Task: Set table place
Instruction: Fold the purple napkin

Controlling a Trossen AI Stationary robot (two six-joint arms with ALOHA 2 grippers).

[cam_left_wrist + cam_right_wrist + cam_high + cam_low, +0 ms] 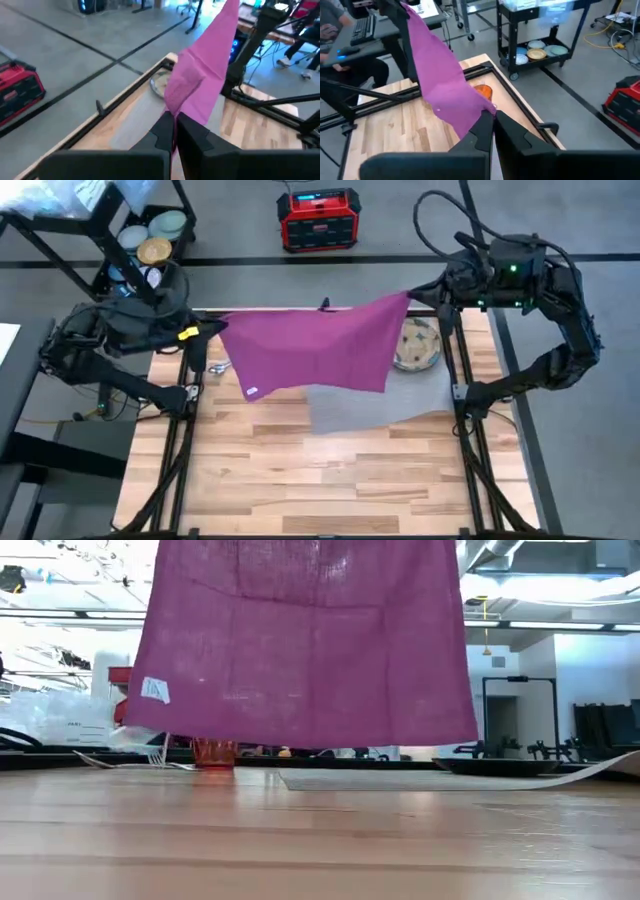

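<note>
Above the table: the magenta napkin [318, 345] hangs spread like a sheet, lifted clear of the wooden table [320, 470], its lower edge off the boards in the low view.
Napkin hold: stretched between two upper corners, one per arm, so the cloth falls flat and unfolded; a small white label [154, 690] shows near one lower corner.
Left gripper: the left gripper [174, 131] is clamped on one corner, fingers pinched tight with cloth running up from between them.
Right gripper: the right gripper [492, 125] is likewise closed on the opposite corner, at the table's far right side.
Why held so: pulling the corners apart keeps the cloth taut, which I judge readies it for laying down or folding.
Mat: the grey mat [370, 408] lies on the boards under and in front of the napkin, partly hidden.
Plate: the beige plate [420, 345] sits on the mat's back right part, half covered by cloth.
Cup: the orange cup [214, 753] stands on the table behind the cloth.
Fork: a fork [152, 756] lies near the cup.
Beyond: a red box [318, 220] sits on the floor.
</note>
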